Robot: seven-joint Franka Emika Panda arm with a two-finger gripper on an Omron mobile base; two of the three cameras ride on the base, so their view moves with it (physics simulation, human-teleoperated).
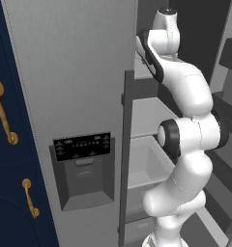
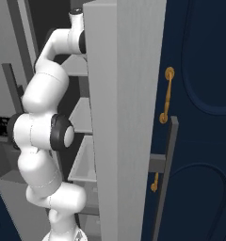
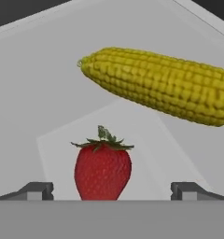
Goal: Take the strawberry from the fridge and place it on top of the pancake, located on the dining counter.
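Note:
In the hand view a red strawberry (image 3: 103, 169) with a green leafy cap stands upright on a pale fridge shelf (image 3: 44, 93). My gripper (image 3: 113, 191) is open, its two dark fingertips (image 3: 37, 190) low on either side of the fruit and apart from it. The fridge (image 1: 74, 87) is light grey with a dark dispenser panel (image 1: 83, 147). Its right door (image 2: 126, 117) stands open, and the arm reaches up into the inside. The pancake and the dining counter are out of view.
A yellow corn cob (image 3: 156, 86) lies slantwise on the shelf just behind the strawberry. Below are pale shelves and a bin (image 1: 149, 164). Navy cabinets with brass handles (image 1: 3, 116) (image 2: 166, 94) flank the fridge. Dark door handles (image 1: 126, 144) (image 2: 164, 179) stand close to the arm.

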